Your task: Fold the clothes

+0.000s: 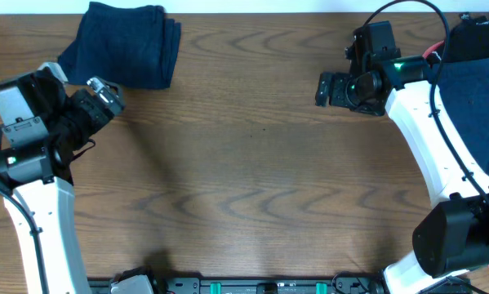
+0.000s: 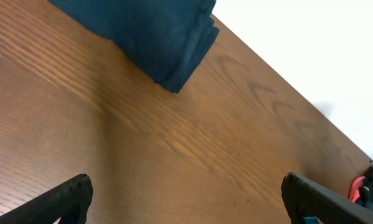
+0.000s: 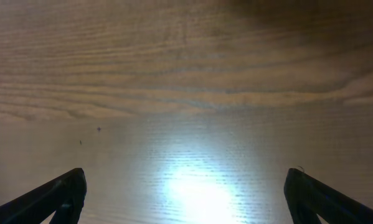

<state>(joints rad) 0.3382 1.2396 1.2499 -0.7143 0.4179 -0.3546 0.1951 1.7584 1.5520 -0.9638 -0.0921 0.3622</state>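
Observation:
A folded dark navy garment [image 1: 126, 42] lies at the table's far left; it also shows at the top of the left wrist view [image 2: 155, 37]. A pile of clothes [image 1: 477, 82], navy with black on top and a bit of coral-red, lies at the far right edge. My left gripper [image 1: 105, 94] is open and empty, just below the folded garment; its fingers stand wide apart over bare wood [image 2: 186, 202]. My right gripper [image 1: 330, 90] is open and empty over bare wood [image 3: 186, 196], left of the pile.
The brown wooden table [image 1: 252, 171] fills the view. A white surface lies beyond its far edge [image 2: 311, 56]. A glare patch shines on the wood under the right gripper [image 3: 192, 186]. The arm bases stand at the near edge.

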